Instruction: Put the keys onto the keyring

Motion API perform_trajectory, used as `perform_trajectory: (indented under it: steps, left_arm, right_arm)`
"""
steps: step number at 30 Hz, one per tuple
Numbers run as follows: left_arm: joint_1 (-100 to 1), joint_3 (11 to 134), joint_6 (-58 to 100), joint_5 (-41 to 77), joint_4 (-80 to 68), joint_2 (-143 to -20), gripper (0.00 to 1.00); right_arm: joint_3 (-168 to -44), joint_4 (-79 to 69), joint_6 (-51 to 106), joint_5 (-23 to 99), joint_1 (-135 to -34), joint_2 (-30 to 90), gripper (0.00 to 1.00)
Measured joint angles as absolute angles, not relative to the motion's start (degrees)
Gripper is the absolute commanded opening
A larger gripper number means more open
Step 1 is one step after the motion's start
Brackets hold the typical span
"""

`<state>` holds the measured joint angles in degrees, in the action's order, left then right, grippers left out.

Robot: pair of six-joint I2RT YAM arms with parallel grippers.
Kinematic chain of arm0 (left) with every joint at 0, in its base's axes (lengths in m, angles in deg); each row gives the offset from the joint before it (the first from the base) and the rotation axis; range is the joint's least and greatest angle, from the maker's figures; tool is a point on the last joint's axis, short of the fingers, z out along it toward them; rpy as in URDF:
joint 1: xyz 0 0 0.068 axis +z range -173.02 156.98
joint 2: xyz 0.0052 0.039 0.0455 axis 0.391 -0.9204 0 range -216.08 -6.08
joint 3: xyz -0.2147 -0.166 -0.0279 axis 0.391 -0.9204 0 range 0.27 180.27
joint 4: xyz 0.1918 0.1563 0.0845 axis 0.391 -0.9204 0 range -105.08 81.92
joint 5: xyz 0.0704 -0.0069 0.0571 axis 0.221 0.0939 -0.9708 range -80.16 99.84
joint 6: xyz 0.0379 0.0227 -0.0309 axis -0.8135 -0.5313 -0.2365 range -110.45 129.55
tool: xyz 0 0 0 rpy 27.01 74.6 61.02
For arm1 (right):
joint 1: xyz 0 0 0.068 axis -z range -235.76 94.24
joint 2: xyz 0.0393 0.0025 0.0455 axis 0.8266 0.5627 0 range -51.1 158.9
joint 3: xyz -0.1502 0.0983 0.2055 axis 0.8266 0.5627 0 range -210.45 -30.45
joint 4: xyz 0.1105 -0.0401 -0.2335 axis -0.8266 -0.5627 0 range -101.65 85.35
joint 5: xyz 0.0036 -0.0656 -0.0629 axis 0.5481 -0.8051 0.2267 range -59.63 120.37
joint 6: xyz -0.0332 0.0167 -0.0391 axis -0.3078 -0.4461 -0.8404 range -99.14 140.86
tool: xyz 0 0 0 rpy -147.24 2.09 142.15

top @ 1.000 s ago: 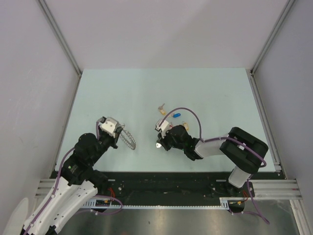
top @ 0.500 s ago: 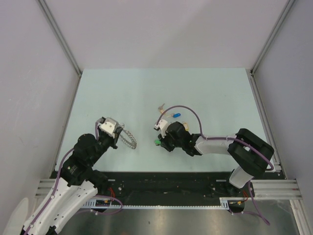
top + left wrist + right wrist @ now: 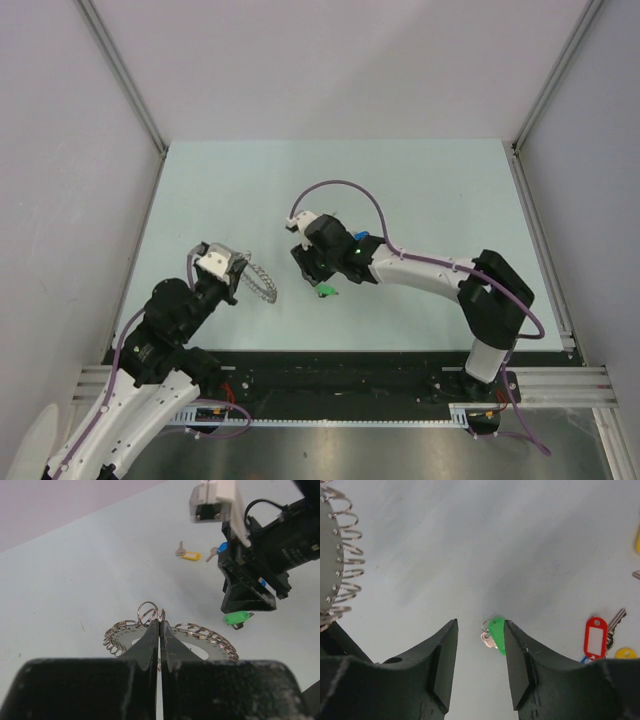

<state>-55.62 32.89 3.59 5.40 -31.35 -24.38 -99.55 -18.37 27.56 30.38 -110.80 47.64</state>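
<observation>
The keyring (image 3: 200, 639), a floppy silver ring of small linked loops, is held up above the table, and my left gripper (image 3: 160, 626) is shut on its near edge. The top view shows this gripper (image 3: 240, 276) and the keyring (image 3: 264, 285) at the front left. My right gripper (image 3: 480, 625) is open just above the table. A key with a green tag (image 3: 496, 634) lies on the table below its fingers. In the top view the right gripper (image 3: 312, 272) hangs just right of the keyring, with the green key (image 3: 326, 291) below it.
A red-tagged key (image 3: 596, 636) and a yellow tag (image 3: 625, 653) lie right of the right gripper. A yellow-tagged key (image 3: 189, 555) and a blue-tagged key (image 3: 220, 549) lie farther out. Grey walls enclose the table (image 3: 430, 190).
My right arm has swung left and away from its base, closer to the keyring, and the green-tagged key now shows on the table under it. My left gripper has kept hold of the keyring.
</observation>
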Motion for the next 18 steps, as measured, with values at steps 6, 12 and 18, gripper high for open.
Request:
perform_trajectory:
  steps: [6, 12, 18]
  left_arm:
    - [-55.6, 32.8, 3.6, 3.9, -31.3, -23.0, 0.01]
    - [-55.6, 32.8, 3.7, 3.3, -31.3, -22.8, 0.01]
    - [-55.6, 32.8, 3.8, 3.3, -31.3, -22.4, 0.01]
  right_arm:
    - [-109.7, -29.5, 31.0, 25.1, -114.0, 57.1, 0.43]
    - [-117.9, -39.7, 33.1, 19.8, -116.6, 65.2, 0.36]
    - [-125.1, -45.6, 34.2, 13.7, -118.2, 70.3, 0.32]
